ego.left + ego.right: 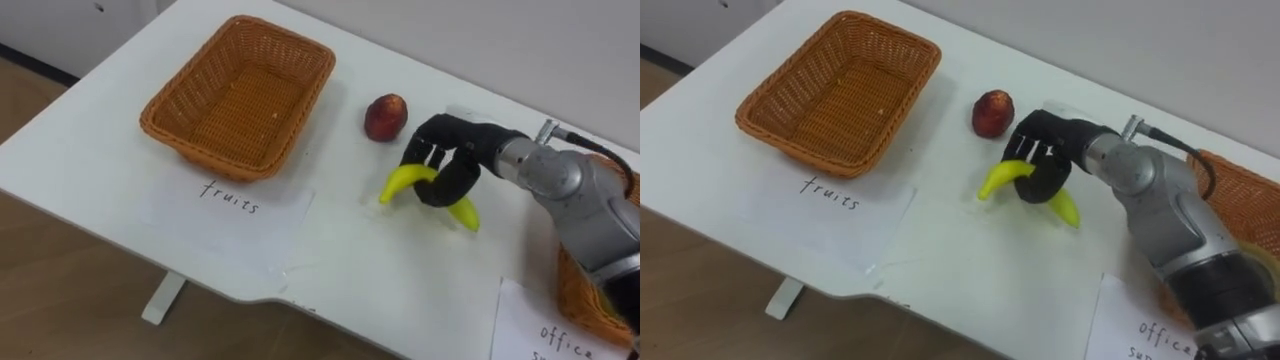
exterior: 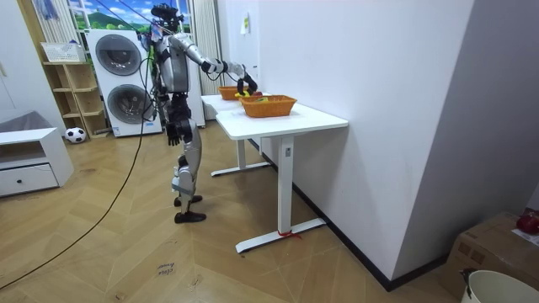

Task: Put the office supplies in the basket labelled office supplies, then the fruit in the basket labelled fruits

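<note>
Stacked washing machines [image 2: 125,82] stand beside an open shelf [image 2: 72,93], a ball [image 2: 75,134] on the floor [image 2: 126,244] near a low white cabinet [image 2: 29,164].

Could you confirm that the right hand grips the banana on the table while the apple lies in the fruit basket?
Not quite: the left eye view shows the apple on the table, between the basket and the right hand, which does grip the banana.

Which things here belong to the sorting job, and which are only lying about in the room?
For the job: banana, held in the right robot hand; red fruit; empty left basket; right basket.
Just lying about: washing machines; ball on the floor; shelf; white drawer cabinet.
</note>
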### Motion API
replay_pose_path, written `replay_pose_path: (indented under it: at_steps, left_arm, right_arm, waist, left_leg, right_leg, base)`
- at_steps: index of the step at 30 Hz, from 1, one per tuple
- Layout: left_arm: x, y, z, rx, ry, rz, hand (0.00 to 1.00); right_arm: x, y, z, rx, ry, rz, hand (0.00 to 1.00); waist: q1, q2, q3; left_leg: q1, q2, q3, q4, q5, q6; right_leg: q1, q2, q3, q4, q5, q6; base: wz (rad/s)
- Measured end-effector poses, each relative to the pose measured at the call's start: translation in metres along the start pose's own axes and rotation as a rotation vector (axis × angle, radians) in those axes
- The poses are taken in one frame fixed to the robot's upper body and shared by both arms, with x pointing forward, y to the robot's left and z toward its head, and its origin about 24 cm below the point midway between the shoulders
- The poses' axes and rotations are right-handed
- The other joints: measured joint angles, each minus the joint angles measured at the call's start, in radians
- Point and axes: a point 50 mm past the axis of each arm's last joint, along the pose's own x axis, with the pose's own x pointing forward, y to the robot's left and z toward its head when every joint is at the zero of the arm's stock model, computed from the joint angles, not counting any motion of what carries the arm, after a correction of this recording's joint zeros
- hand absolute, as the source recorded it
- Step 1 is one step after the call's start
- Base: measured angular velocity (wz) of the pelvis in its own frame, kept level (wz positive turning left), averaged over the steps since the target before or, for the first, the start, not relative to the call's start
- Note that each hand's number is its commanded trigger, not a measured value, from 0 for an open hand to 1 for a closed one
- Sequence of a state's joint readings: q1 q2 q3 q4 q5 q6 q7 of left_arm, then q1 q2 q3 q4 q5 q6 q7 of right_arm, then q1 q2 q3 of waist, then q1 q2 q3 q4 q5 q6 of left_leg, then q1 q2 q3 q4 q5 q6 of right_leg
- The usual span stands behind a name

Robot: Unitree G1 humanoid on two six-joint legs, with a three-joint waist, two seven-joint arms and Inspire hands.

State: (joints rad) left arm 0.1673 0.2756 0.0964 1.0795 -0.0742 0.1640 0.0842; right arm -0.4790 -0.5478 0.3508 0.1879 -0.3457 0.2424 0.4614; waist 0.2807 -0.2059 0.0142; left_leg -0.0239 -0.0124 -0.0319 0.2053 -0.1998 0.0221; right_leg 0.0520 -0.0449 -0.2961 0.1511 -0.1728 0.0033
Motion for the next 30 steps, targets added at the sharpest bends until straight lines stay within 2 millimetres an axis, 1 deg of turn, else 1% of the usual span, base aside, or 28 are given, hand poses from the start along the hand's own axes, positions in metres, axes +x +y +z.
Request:
replay_pose_path:
  at_steps: [3,5,6,7,11,14,18,21,26,28,30]
  left_arm:
    - [0.0,0.0,-0.001,0.001,0.004,0.002,0.0]
    - [0.0,0.0,-0.004,0.001,0.01,0.005,0.0]
    - [-0.001,0.0,-0.007,0.002,0.017,0.013,0.0]
    - [-0.001,0.0,-0.008,0.002,0.02,0.015,0.0]
    - [-0.001,-0.003,-0.01,-0.01,0.025,0.011,0.0]
    - [-0.001,-0.005,-0.011,-0.019,0.025,0.008,0.0]
    - [-0.001,-0.005,-0.012,-0.02,0.03,0.007,0.0]
    - [-0.002,-0.008,-0.013,-0.022,0.035,-0.001,0.0]
    - [-0.002,-0.008,-0.013,-0.018,0.037,0.001,0.0]
    - [-0.002,-0.008,-0.013,-0.017,0.033,0.001,0.0]
    - [-0.003,-0.007,-0.015,-0.011,0.028,0.003,0.0]
  right_arm:
    - [0.001,-0.008,0.007,0.0,-0.027,-0.019,1.0]
    - [0.001,-0.009,0.009,0.02,-0.042,-0.02,1.0]
    - [0.001,-0.008,0.01,0.026,-0.046,-0.018,1.0]
    - [0.001,-0.009,0.011,0.026,-0.048,-0.02,1.0]
    - [0.001,-0.016,0.014,0.055,-0.07,-0.061,1.0]
    - [0.001,-0.018,0.015,0.061,-0.075,-0.086,1.0]
    - [0.005,-0.014,0.021,0.086,-0.098,-0.1,1.0]
    - [0.007,-0.011,0.025,0.1,-0.112,-0.109,1.0]
    - [0.007,-0.011,0.026,0.102,-0.113,-0.123,1.0]
    - [0.007,-0.011,0.027,0.106,-0.113,-0.129,1.0]
    - [0.009,-0.011,0.03,0.119,-0.119,-0.14,1.0]
  waist:
    - [0.001,0.001,0.0002]
    - [0.001,0.003,0.0018]
    - [0.002,0.007,-0.0019]
    - [0.0,0.003,-0.0071]
    - [-0.002,0.01,-0.0031]
    - [0.0,0.013,-0.0022]
    - [0.001,0.015,-0.0021]
    - [0.008,0.022,-0.0025]
    - [0.018,0.025,-0.0018]
    - [0.027,0.025,-0.0019]
    - [0.029,0.025,-0.002]
  left_leg:
    - [0.003,0.0,-0.001,0.0,0.0,0.0]
    - [0.014,0.0,-0.002,-0.001,0.0,0.0]
    - [0.018,0.0,-0.003,-0.003,0.0,0.0]
    - [0.018,0.0,-0.002,-0.003,0.0,0.0]
    - [0.02,-0.001,-0.006,-0.001,0.0,0.0]
    - [0.029,-0.001,-0.011,-0.008,0.0,0.0]
    - [0.035,-0.002,-0.012,-0.007,0.0,0.0]
    - [0.036,-0.001,-0.014,-0.005,0.0,0.0]
    - [0.035,-0.001,-0.024,-0.005,0.0,0.0]
    - [0.035,-0.001,-0.027,-0.006,0.0,0.0]
    - [0.034,-0.002,-0.036,-0.006,0.0,0.0]
  right_leg:
    - [0.005,0.0,-0.006,0.0,0.0,0.0]
    - [0.017,0.001,-0.007,0.0,0.0,0.0]
    - [0.019,0.001,-0.008,0.0,0.0,0.0]
    - [0.019,0.001,-0.008,0.0,0.0,0.0]
    - [0.03,-0.003,-0.019,0.0,0.0,0.0]
    - [0.04,-0.004,-0.03,0.002,-0.001,0.001]
    - [0.045,-0.004,-0.03,0.002,-0.001,0.001]
    - [0.045,-0.006,-0.031,0.002,-0.001,0.001]
    - [0.049,-0.008,-0.04,0.002,-0.002,0.004]
    - [0.05,-0.007,-0.046,0.002,-0.002,0.004]
    - [0.054,-0.007,-0.065,0.003,-0.002,0.004]
  base:
    - [0.0]
    - [0.04]
    - [0.0]
    - [0.0]
    - [0.05]
    - [0.06]
    - [0.0]
    - [0.0]
    - [0.04]
    - [0.09]
    - [0.13]
